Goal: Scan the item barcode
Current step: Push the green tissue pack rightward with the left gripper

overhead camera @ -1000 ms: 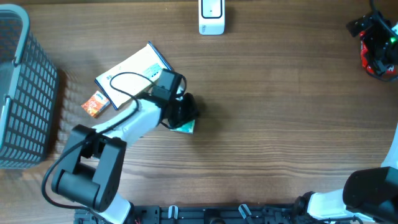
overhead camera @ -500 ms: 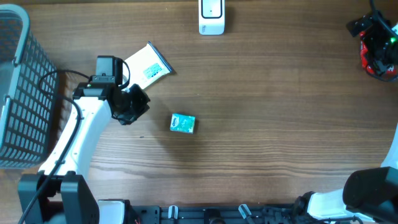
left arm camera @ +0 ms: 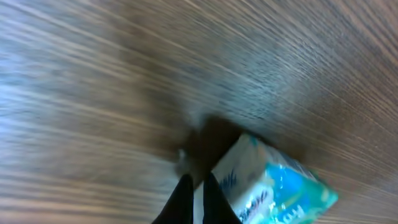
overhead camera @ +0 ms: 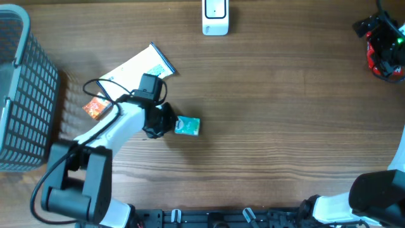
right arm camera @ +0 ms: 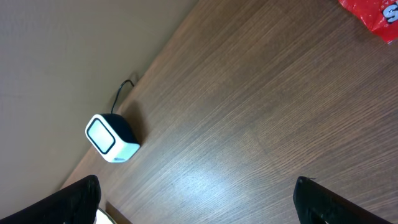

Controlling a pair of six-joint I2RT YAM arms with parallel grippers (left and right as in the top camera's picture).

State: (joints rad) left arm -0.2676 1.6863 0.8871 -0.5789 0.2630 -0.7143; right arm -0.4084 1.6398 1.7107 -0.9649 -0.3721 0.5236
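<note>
The item, a small teal and white packet (overhead camera: 187, 126), lies on the wooden table left of centre. My left gripper (overhead camera: 167, 123) is low at the packet's left edge, shut with nothing between its fingers. In the left wrist view the closed fingers (left arm camera: 185, 200) stand right beside the packet (left arm camera: 277, 186), which is blurred. The white barcode scanner (overhead camera: 215, 17) sits at the table's far edge, and the right wrist view shows it too (right arm camera: 112, 138). My right gripper (right arm camera: 196, 190) hangs wide open and empty at the far right (overhead camera: 381, 39).
A flat white and blue packet (overhead camera: 140, 69) and a small orange packet (overhead camera: 95, 106) lie behind my left arm. A grey mesh basket (overhead camera: 19, 95) fills the left edge. A red packet (right arm camera: 373, 12) lies near my right gripper.
My left arm swung away left toward the white packet and has come back to the teal packet's left side. The teal packet stayed put. The right arm has not moved.
</note>
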